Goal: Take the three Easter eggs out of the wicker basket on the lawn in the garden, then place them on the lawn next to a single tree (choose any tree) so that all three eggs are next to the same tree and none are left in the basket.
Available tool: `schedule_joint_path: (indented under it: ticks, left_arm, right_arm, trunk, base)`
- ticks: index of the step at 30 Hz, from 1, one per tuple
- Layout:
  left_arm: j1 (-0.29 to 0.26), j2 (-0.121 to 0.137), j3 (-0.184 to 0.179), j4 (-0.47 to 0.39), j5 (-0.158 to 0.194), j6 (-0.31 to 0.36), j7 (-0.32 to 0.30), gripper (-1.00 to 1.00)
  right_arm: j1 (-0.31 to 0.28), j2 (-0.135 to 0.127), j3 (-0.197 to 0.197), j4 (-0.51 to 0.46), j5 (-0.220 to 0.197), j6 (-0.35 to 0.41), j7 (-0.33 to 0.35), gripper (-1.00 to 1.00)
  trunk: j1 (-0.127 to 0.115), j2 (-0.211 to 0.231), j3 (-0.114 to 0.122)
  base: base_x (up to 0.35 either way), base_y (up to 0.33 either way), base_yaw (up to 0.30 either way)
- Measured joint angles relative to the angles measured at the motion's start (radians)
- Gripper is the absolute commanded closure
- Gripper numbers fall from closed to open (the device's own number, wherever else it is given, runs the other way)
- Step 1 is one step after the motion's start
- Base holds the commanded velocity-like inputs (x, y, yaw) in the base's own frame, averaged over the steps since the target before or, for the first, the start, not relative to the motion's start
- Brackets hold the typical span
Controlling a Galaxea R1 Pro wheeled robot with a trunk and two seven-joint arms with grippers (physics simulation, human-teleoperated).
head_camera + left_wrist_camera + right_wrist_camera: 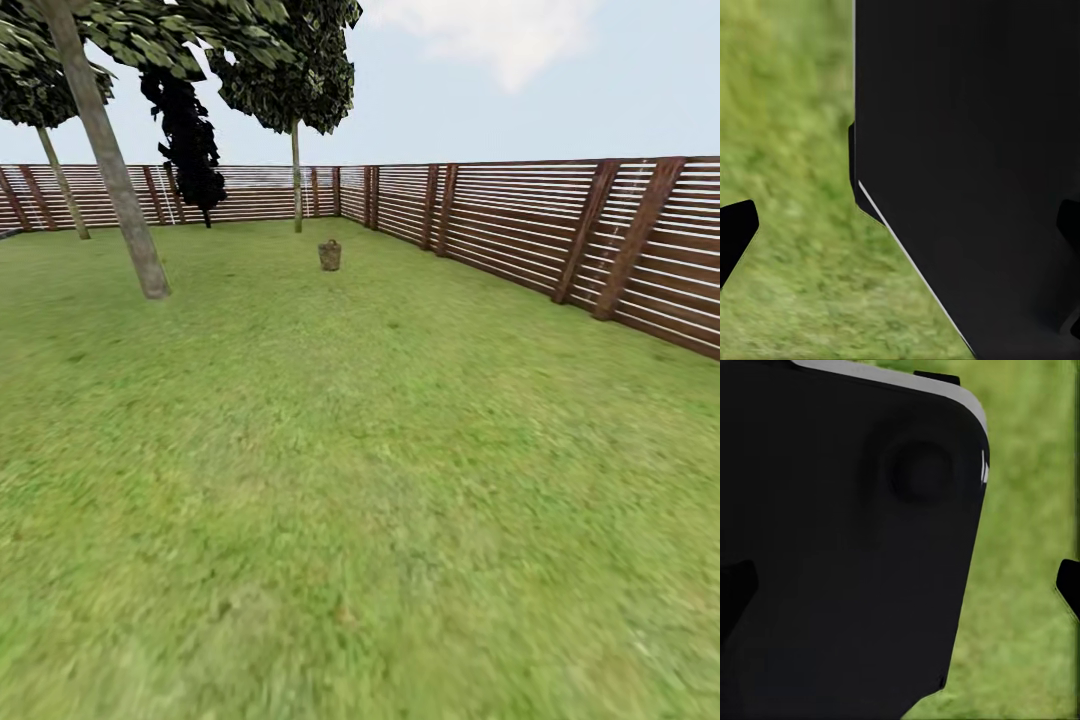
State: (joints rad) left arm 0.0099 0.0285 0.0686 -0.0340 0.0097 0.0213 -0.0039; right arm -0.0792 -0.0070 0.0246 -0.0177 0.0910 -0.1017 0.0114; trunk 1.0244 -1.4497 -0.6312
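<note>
The wicker basket (pixel 330 255) stood small on the lawn (pixel 360 480), just above the middle of the head view, near the fence (pixel 560 225) corner. A pale-trunked tree (pixel 110 160) leaned at upper left. Any eggs inside were too small to tell. In both wrist views, dark robot bodywork filled much of the picture; the finger tips showed wide apart at the edges, so both grippers were open.

The head camera is looking forward and slightly down across the lawn (pixel 360 480) toward the far wicker basket (pixel 330 255), the fence (pixel 560 220) and a grey-trunked tree (pixel 120 190). Each wrist camera is pointing down at nearby grass (pixel 787 150), pressed close against a black robot body panel (pixel 840 547). All three are sharing the lawn.
</note>
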Motion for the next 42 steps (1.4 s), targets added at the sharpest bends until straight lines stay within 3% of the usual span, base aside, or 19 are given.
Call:
schedule_joint_path:
  ticks: [42]
  left_arm:
    - [0.0, 0.0, 0.0, 0.0, 0.0, 0.0, 0.0, -1.0]
  right_arm:
    - [0.0, 0.0, 0.0, 0.0, 0.0, 0.0, 0.0, -1.0]
  trunk:
    - [0.0, 0.0, 0.0]
  base:
    - [0.328, 0.0, 0.0]
